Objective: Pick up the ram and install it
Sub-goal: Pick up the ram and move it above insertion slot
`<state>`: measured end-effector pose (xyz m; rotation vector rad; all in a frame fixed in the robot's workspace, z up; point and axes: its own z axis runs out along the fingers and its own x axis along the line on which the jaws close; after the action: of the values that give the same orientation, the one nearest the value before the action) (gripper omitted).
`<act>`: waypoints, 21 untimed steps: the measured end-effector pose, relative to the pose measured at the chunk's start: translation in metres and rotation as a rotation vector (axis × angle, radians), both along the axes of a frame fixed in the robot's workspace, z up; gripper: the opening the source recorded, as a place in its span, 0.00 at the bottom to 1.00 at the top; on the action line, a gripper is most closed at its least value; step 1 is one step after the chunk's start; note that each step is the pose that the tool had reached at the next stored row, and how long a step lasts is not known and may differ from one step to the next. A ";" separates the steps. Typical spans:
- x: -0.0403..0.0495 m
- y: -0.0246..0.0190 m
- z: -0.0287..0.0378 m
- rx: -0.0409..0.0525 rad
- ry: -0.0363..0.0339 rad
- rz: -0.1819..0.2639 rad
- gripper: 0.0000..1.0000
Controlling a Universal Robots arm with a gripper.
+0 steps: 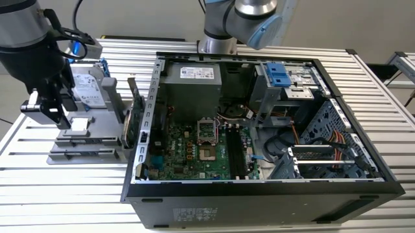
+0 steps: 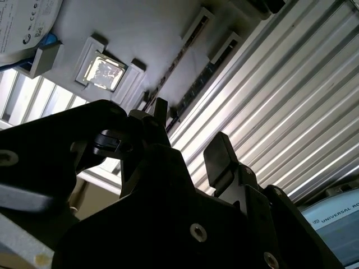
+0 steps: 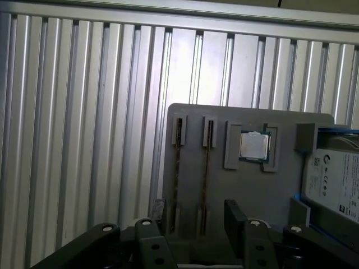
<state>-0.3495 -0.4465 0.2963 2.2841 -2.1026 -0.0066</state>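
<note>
The ram shows as thin sticks standing on edge in two slots of a grey holder (image 3: 252,193), one ram stick (image 3: 178,168) beside the other (image 3: 206,162). In the second wrist view the same ram (image 2: 180,55) runs as a thin brownish line in its slot. My gripper (image 3: 196,212) hovers open above the holder, with one finger (image 3: 159,210) on each side of the two slots and nothing held. In the exterior view the gripper (image 1: 55,109) is at the exterior view's left, over the holder (image 1: 84,138). Both fingers (image 2: 221,157) are spread in the second wrist view.
A processor chip (image 3: 253,145) and a silver hard drive (image 3: 336,179) also sit on the holder. A green expansion card (image 1: 133,119) stands on edge beside the open computer case (image 1: 259,194). Black memory slots (image 1: 234,150) lie on the motherboard. The table (image 1: 65,194) is ribbed aluminium.
</note>
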 end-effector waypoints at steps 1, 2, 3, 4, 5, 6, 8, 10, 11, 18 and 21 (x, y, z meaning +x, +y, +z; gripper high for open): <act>0.0000 0.0000 -0.0007 -0.0001 0.0001 0.000 1.00; 0.0000 0.0000 -0.0015 -0.0001 0.0001 0.000 1.00; 0.0000 0.0000 -0.0024 -0.0001 0.0001 0.000 1.00; 0.0000 0.0000 -0.0034 -0.0001 0.0000 0.000 1.00; 0.0000 0.0000 -0.0043 -0.0002 0.0001 0.000 1.00; 0.0000 0.0000 -0.0053 -0.0004 0.0000 0.000 1.00; 0.0000 0.0000 -0.0071 -0.0010 0.0000 0.000 1.00; 0.0000 0.0000 -0.0088 -0.0016 0.0000 0.000 1.00; 0.0000 0.0000 -0.0096 -0.0019 0.0000 0.000 1.00; 0.0000 0.0000 -0.0153 -0.0032 0.0000 -0.018 1.00; 0.0004 0.0001 -0.0176 -0.0033 0.0001 -0.024 1.00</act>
<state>-0.3491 -0.4465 0.2787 2.2573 -2.1279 -0.0040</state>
